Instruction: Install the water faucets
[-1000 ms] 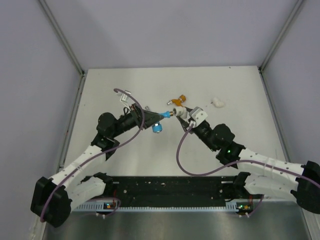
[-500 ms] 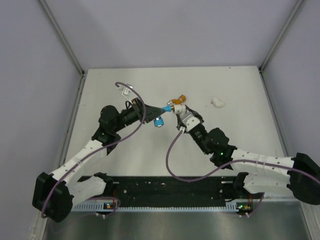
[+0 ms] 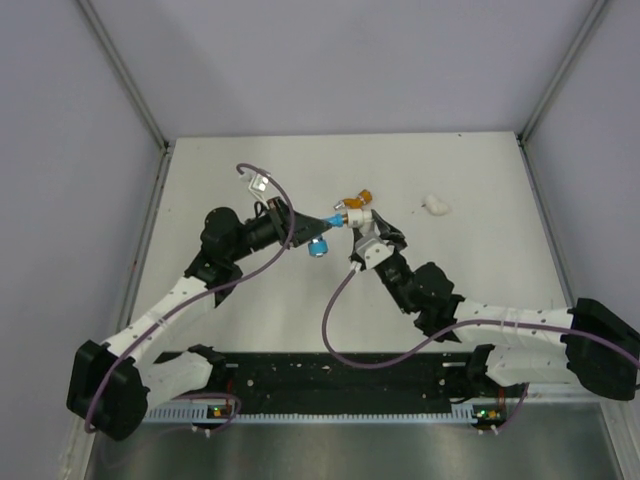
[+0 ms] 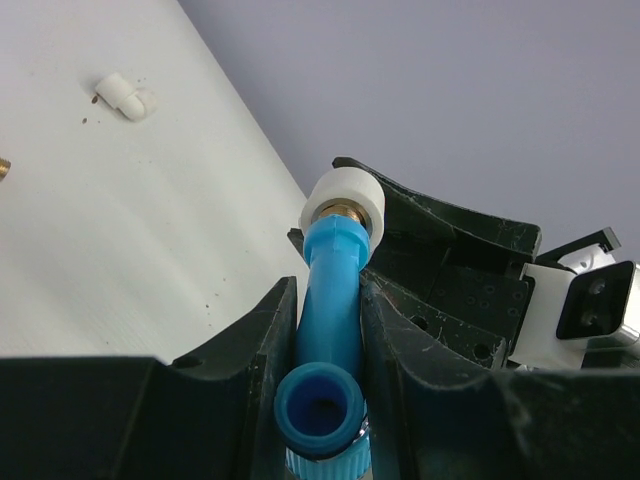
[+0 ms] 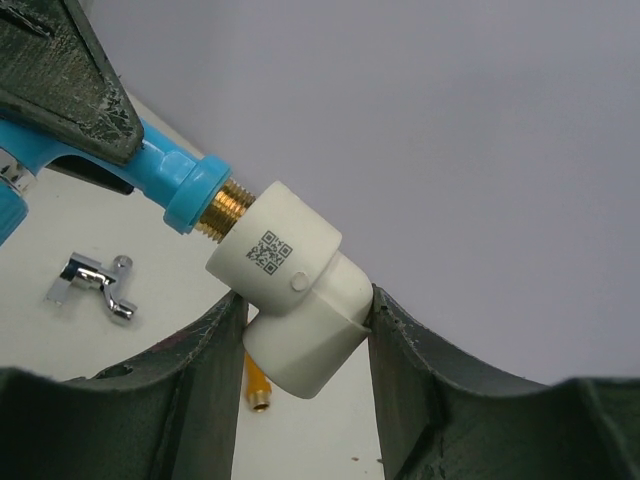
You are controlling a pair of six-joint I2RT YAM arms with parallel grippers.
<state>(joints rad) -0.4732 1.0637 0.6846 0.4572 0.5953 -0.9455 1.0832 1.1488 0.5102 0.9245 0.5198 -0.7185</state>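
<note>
Clearly, a QR code (image 5: 270, 252) marks the elbow fitting (image 5: 305, 325) on blue faucet (image 5: 165, 185).

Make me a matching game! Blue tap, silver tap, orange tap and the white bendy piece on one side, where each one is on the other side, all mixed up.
Things:
1. bright blue plastic faucet
2. silver metal faucet
3. orange faucet
4. white elbow fitting with a printed code

Places:
A. clamped in the right gripper
B. lying on the table, far-left part
C. clamped in the left gripper
D. lying on the table just beyond the two grippers

Pairs: 1-C, 2-B, 3-D, 4-A.
</note>
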